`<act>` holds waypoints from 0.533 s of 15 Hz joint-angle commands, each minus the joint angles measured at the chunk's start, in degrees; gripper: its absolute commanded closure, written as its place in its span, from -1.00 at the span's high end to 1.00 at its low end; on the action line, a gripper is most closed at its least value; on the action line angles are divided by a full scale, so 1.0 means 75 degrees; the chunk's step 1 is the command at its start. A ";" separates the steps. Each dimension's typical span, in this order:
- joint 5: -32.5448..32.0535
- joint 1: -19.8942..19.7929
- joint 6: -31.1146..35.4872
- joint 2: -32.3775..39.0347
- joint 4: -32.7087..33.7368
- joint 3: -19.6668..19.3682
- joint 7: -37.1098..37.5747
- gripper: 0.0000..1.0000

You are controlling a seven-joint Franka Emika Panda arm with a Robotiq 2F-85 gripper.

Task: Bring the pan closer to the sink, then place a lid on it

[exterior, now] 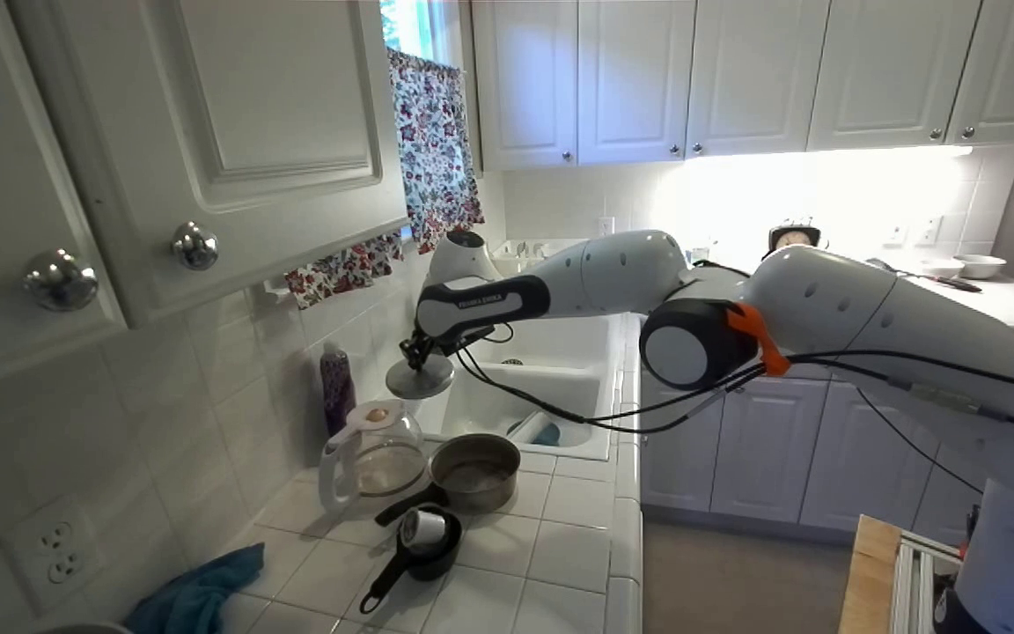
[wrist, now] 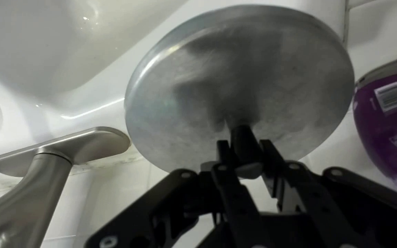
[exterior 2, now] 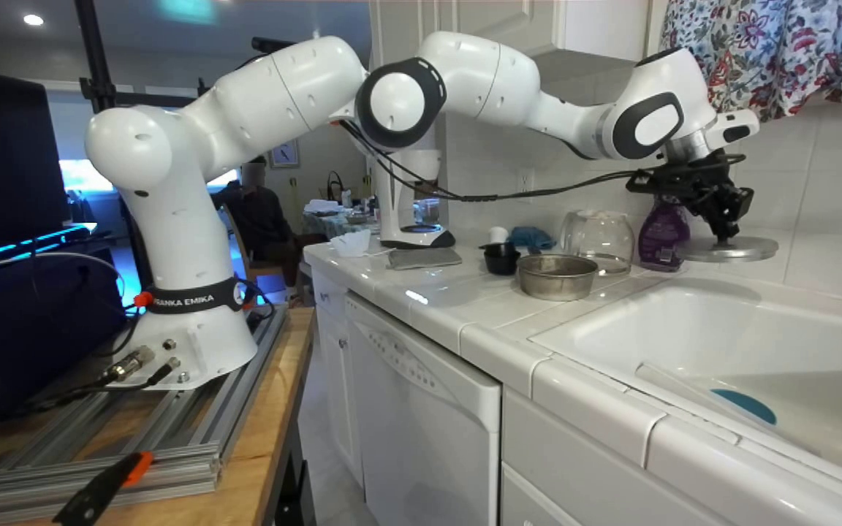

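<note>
Aloft beside the tiled kitchen wall (exterior 2: 823, 190), a round grey metal lid (exterior 2: 750, 250) hangs close to level from the gripper (wrist: 245, 151), whose jaws we see pinching the lid's black knob (wrist: 242, 137) from both sides; in both exterior views we find the lid apart from the pan (exterior: 476, 471). That deep, grey-brown pan stands upright on the white tiled counter (exterior: 569, 541), just beside the sink (exterior 2: 794, 343), its dull interior open to our view; its dark handle (exterior: 406, 504) slants toward the wall, close to a small black skillet (exterior: 441, 561) in which we see a whitish cup (exterior: 423, 527) lying tilted. Between the pan and the wall we make out a clear glass carafe (exterior: 388, 453); near the lid a purple bottle (exterior: 337, 387) stands upright, though whether the two touch we cannot tell; in the wrist view we look onto the lid over the sink's wall-side edge, with a brushed-metal faucet (wrist: 47, 186) just beside it. Inside the sink we see a white and teal item (exterior 2: 746, 405), too little shown to name; in an exterior view a teal cloth (exterior: 199, 590) lies crumpled on the counter, nearer the camera; in an exterior view, too, we see a coffee maker (exterior 2: 395, 197) farther along the counter, the robot's white arm (exterior 2: 479, 80) reaching across and a dark-clad person (exterior 2: 264, 219) seated in the background.
</note>
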 commanded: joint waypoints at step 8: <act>-0.0765 0.0762 0.0935 -0.2279 -0.3649 -0.1830 0.4265 -0.87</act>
